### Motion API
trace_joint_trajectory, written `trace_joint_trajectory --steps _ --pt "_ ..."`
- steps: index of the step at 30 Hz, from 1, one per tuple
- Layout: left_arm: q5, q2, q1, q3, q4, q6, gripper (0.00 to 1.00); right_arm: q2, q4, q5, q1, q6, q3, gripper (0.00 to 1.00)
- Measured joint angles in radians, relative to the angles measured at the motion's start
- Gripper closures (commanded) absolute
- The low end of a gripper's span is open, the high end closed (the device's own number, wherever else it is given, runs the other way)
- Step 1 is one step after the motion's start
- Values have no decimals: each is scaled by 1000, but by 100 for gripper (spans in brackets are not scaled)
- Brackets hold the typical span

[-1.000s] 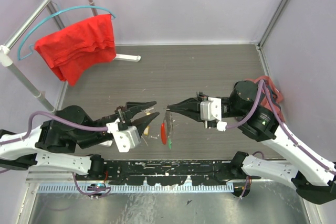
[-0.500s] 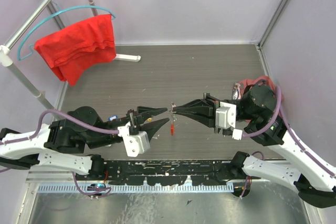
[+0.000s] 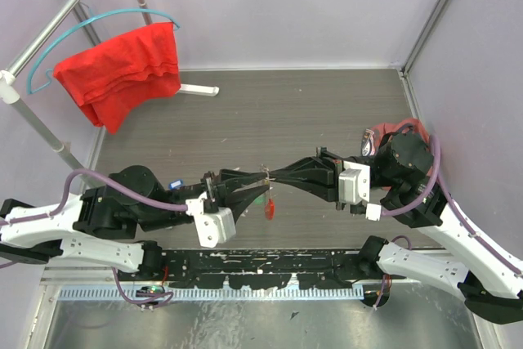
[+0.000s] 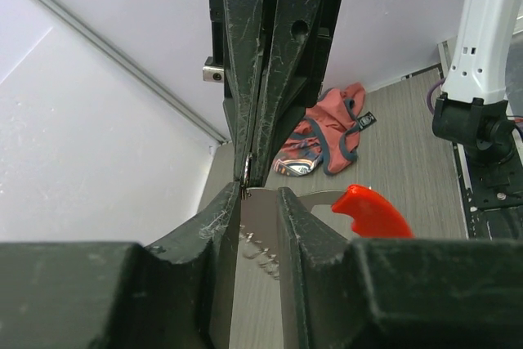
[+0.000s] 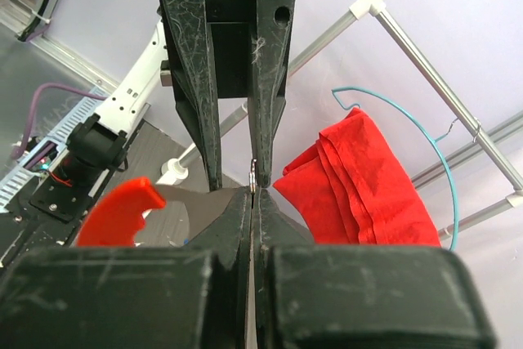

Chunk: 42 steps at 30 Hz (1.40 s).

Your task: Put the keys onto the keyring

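Keyring [image 3: 269, 206] is up off the table [image 3: 286, 112], roughly dead centre of the top view. Its red key dangles at 6 o'clock from where the two sets of fingertips meet. The right gripper [image 3: 268, 176] is clenched on the thin metal end of it, with no gap showing on its wrist cam.

What just changed: a second ago the fingertips were already close and the left gripper [image 3: 261, 185] was partly open. Now it has slid in nose to nose with the right one and its jaws have narrowed around the wavy metal loop [image 4: 260, 239]. There's still a gap between them on the left wrist cam, so I can't tell if it's actually pinching the loop or just straddling it. To me this looks like a handover or a steadying grip before threading, though a red key is already on.

Counts: one keyring, two grippers, and at least one key I can honestly make out right now. (A blue speck [image 3: 176, 184] at 9 o'clock of the left gripper could be a tag, but it's too small to call.) There's also one red cloth [image 3: 122, 71] on one teal hanger [image 3: 106, 18] at 10 o'clock, and one pinkish bundle [image 3: 404, 128] at 3 o'clock.
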Motion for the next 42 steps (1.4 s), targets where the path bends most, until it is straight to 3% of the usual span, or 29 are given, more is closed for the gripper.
trace_joint_trajectory --steps 14,24,29,42 --pt "16 18 0 14 3 4 76 -2 -27 -13 0 -1 0 98" --pt "10 30 -1 22 4 12 95 -2 -45 -16 0 -2 0 96" --pt "-2 30 -1 22 4 20 80 -2 -45 -16 0 -3 0 96" --pt "-20 30 -3 22 10 23 77 -2 -46 -16 0 -4 0 96"
